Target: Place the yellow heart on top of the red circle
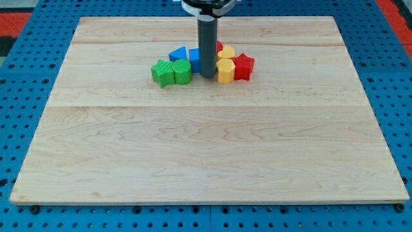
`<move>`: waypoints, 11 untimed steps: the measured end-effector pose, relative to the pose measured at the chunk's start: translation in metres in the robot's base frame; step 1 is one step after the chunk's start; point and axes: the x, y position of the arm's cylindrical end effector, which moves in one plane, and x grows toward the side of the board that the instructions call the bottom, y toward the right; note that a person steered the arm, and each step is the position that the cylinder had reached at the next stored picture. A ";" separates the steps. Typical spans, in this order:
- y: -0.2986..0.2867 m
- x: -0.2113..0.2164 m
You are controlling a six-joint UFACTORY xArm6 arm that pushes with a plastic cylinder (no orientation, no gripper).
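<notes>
My tip (206, 76) is on the board in the middle of a cluster of blocks. Just to its right sit two yellow blocks: one in front (225, 71) and one behind it (226, 53); the back one is the heart. A red star (243, 66) touches the front yellow block on its right. A small bit of another red block (219, 46) shows behind the rod; it is mostly hidden and its shape is unclear. The tip is close beside the front yellow block.
Left of the tip are a blue block (195, 60), a blue triangle (178, 54), a green round block (182, 72) and a green block (162, 72). The wooden board (206, 154) lies on a blue pegboard (19, 116).
</notes>
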 end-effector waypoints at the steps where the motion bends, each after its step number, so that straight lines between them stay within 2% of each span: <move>1: 0.001 0.035; 3: 0.039 0.025; 5: 0.004 -0.023; 7: 0.027 -0.037; 9: 0.078 -0.073; 11: 0.071 -0.106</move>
